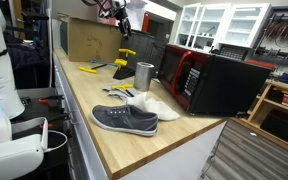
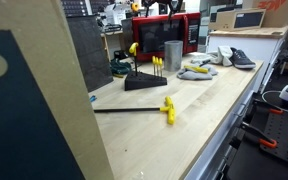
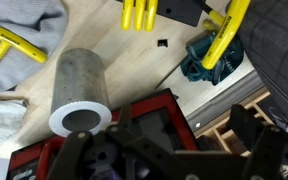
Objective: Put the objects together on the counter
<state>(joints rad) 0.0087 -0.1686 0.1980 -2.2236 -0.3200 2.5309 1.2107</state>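
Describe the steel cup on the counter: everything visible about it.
The steel cup is a plain cylinder of dull grey metal with no handle showing. It stands upright on the wooden counter, mouth up. The wrist view shows a pale rim and a dark inside; whether it holds anything cannot be told. It stands next to the microwave, with the white cloth close by; whether they touch is unclear. Nothing grips it.

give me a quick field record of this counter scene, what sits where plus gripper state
surface: light wooden butcher-block counter
cup: steel cup, upright, beside the black-and-red microwave
cloth: white cloth, between cup and shoe
shoe: grey sneaker with white sole, nearest the front edge
tool: yellow-and-black hand tool, lying apart from the others
gripper: gripper open, empty, above the cup area
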